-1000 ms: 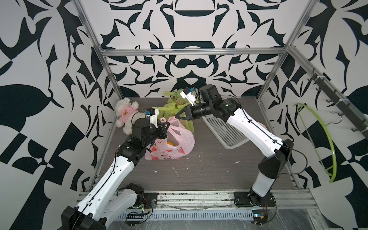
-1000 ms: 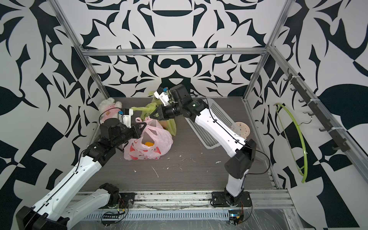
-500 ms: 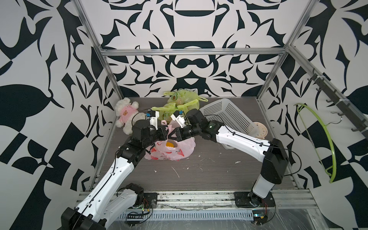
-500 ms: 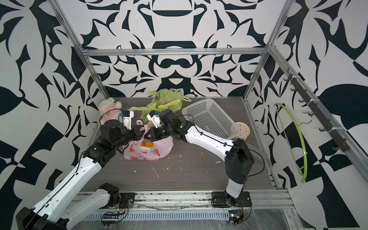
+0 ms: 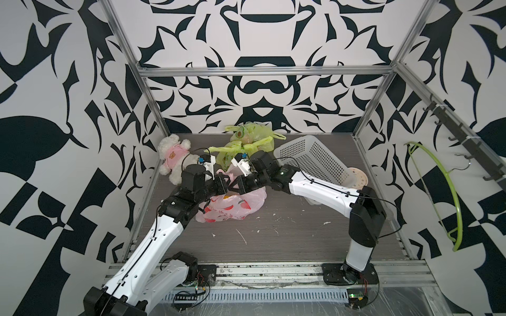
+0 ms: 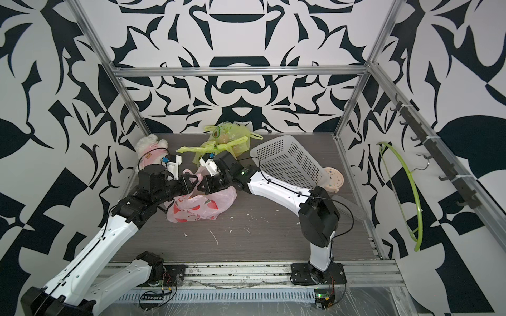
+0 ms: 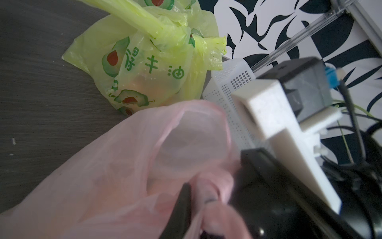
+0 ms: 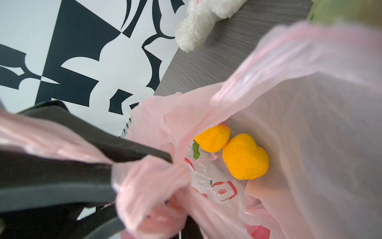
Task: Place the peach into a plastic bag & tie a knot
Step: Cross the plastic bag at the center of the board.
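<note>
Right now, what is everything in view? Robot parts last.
pink bag: one, pink with red print, middle-left of the table
peaches: two, orange-yellow, inside the pink bag
green bag: knotted, avocado print, back of table; perhaps two bunched together
stuffed toy: one, white in pink shirt, back left corner
basket: one, white, upright, back right
disc: one, cream, round, beside the basket
hanger: one, green, on the right wall
table: one, grey-brown
left claw: black, at the pink bag's top; grip unclear
right claw: black, shut on the pink bag's handle
</note>
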Tool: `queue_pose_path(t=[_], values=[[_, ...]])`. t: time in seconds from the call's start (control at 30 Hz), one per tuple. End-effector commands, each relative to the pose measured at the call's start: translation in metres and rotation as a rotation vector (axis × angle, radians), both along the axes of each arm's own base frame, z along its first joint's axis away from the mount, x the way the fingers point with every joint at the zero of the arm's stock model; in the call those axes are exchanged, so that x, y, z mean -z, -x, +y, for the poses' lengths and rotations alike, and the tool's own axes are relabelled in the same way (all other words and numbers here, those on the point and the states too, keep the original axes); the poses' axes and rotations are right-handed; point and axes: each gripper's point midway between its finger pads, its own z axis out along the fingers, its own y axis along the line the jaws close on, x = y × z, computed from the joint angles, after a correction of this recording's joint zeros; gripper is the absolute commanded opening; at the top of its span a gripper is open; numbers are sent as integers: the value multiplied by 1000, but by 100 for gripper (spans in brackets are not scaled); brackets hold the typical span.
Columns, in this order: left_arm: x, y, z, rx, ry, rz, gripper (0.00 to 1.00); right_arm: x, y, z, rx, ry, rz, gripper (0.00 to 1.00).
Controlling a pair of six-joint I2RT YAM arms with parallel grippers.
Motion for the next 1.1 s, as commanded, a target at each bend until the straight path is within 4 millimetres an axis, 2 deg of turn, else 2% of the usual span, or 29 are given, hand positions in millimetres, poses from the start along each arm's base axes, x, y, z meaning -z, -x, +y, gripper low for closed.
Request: queue_pose_path(t=[0.0, 0.17, 0.27, 0.57, 0.8, 1.07], values=[[-9, 3, 0, 8, -5, 1, 23, -19, -10, -3, 21, -36, -32, 0], [-13, 6, 1, 10, 0, -7, 41, -19, -8, -3, 8, -41, -23, 0], [-14, 6, 1, 11, -1, -13, 47, -20, -5, -1, -4, -53, -12, 0], [-16, -3, -2, -1, 12, -18, 51, -25, 13, 9, -61, -67, -11, 0], [-13, -8, 2, -31, -6, -4, 44, -29, 21, 9, -86, -84, -20, 0], [-10, -8, -1, -20, -5, 8, 22, -34, 31, 3, -120, -87, -46, 0]])
